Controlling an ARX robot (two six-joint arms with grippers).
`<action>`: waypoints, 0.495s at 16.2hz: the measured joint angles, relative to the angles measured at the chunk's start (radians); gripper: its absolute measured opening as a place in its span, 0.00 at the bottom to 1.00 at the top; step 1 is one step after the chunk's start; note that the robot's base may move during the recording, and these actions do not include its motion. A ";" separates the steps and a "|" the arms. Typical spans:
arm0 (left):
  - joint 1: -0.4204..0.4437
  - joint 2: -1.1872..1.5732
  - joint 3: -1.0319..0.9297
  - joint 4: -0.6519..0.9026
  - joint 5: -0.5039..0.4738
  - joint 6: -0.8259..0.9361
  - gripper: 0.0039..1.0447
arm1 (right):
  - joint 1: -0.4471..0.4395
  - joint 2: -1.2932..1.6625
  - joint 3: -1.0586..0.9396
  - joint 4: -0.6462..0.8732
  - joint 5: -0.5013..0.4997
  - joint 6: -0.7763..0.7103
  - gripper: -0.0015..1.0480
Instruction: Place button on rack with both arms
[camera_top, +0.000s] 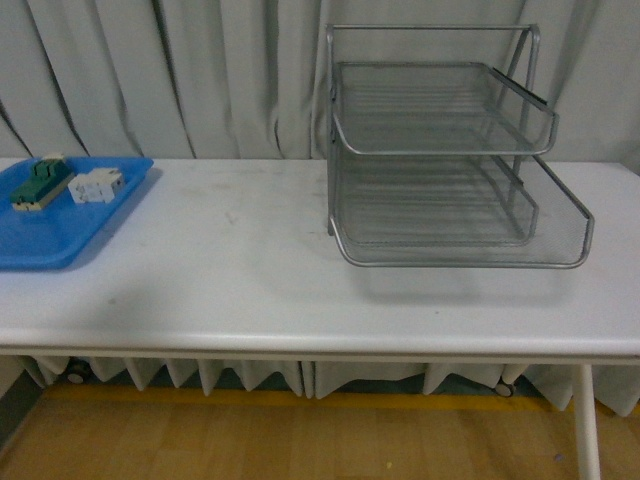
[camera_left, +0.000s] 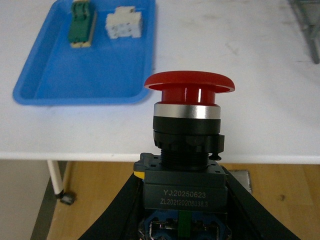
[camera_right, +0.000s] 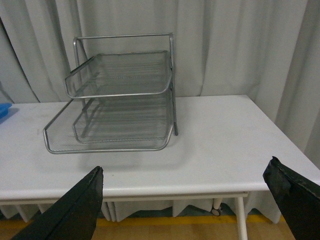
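a long white table (camera_top: 250, 270) stood before a pale grey curtain (camera_top: 200, 70) that hung in folds across the whole back, with a wooden floor (camera_top: 250, 440) below. the tabletop was faintly scuffed. the rack (camera_top: 440, 150) sat toward the table's right, open tiers facing the robot, the lowest tier reaching nearest the front edge. a blue tray (camera_top: 60, 215) lay at the left end, holding a green-topped block (camera_top: 42, 182) and a white block (camera_top: 95, 186) just beside each other. between tray and rack ran a wide open stretch of tabletop. the left gripper (camera_left: 182, 220) was pinching the button (camera_left: 189, 115) by its dark body, red cap upright; its body showed against the floor, its cap against the tabletop, the tray beyond. the right gripper (camera_right: 185, 170) hung before the table's front edge, facing the rack, fingers (camera_right: 75, 210) spread wide apart.
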 joint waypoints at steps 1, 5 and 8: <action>-0.037 0.005 0.002 0.009 0.004 -0.001 0.34 | 0.000 0.000 0.000 0.001 0.000 0.000 0.94; -0.213 0.130 0.136 0.008 -0.067 -0.026 0.34 | 0.000 0.000 0.000 0.001 -0.001 0.000 0.94; -0.407 0.301 0.362 -0.014 -0.083 -0.027 0.34 | 0.000 0.000 0.000 0.001 -0.001 0.000 0.94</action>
